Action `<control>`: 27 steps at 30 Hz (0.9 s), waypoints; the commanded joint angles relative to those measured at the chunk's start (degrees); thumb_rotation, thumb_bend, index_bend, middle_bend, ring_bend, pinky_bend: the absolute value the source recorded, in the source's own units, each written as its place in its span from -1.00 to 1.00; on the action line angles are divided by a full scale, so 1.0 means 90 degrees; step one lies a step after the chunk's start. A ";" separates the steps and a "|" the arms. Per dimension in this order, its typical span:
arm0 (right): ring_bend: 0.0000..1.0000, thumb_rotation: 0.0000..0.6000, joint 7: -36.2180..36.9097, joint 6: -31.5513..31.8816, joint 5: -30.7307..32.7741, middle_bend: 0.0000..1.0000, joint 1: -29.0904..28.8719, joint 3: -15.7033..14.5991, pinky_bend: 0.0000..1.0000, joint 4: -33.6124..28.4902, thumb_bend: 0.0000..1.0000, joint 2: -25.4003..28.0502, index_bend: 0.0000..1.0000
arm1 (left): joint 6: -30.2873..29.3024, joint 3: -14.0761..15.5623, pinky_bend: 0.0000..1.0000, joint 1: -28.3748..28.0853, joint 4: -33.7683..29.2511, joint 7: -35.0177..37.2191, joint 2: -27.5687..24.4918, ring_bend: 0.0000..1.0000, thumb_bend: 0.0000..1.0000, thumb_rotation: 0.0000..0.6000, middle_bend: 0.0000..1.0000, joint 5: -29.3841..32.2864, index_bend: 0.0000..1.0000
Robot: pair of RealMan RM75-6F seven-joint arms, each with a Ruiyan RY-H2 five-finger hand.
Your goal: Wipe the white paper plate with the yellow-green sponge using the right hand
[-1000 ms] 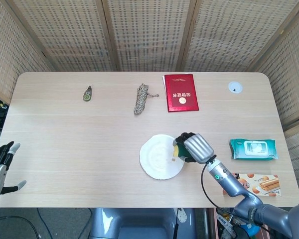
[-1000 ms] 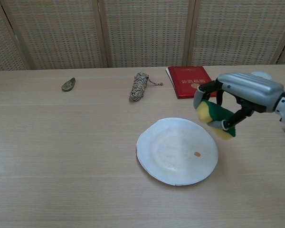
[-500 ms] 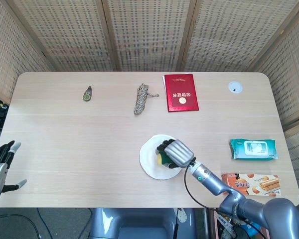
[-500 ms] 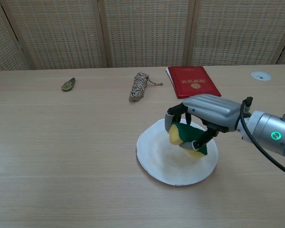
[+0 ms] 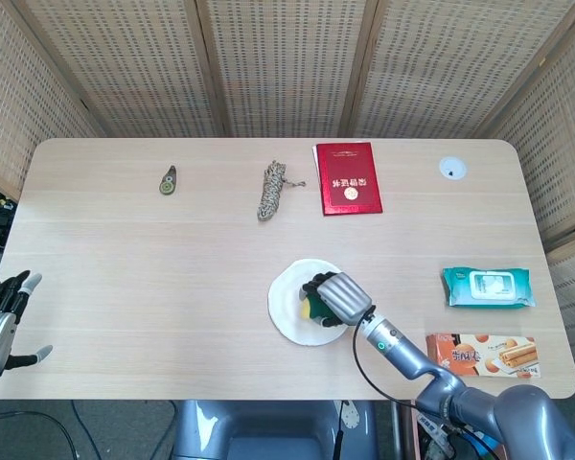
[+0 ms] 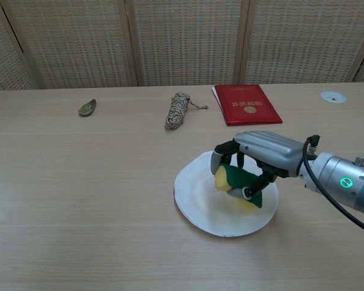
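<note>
Bare table (image 5: 153,278) apparently all around plate (image 5: 286,305)

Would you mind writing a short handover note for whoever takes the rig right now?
Right hand: grips the yellow-green sponge, held over the middle of the white paper plate.
Left hand: at the table's near left edge, holds nothing, fingers apart.
Done: sponge picked up and brought onto the plate area.
Left: the wiping itself; whether the sponge presses on the plate cannot be told. A small brown speck seen earlier is now hidden by the hand.
</note>
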State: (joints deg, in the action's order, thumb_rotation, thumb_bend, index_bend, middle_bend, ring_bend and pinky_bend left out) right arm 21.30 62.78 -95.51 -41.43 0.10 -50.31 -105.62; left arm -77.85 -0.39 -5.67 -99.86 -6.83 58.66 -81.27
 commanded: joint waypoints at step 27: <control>-0.27 1.00 0.0056 -0.0488 0.0347 0.03 0.0022 -0.0092 -0.23 0.0632 -0.31 -0.0424 -0.09 | 0.0090 0.0040 -1.00 -0.0060 -0.0010 -0.0053 0.0017 -1.00 -1.00 1.00 -1.00 0.0055 -1.00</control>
State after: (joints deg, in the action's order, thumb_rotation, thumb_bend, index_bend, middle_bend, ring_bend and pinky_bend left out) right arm 21.81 58.34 -92.32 -41.29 -0.64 -44.72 -109.34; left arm -77.04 -0.02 -6.20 -99.94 -7.31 58.81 -80.78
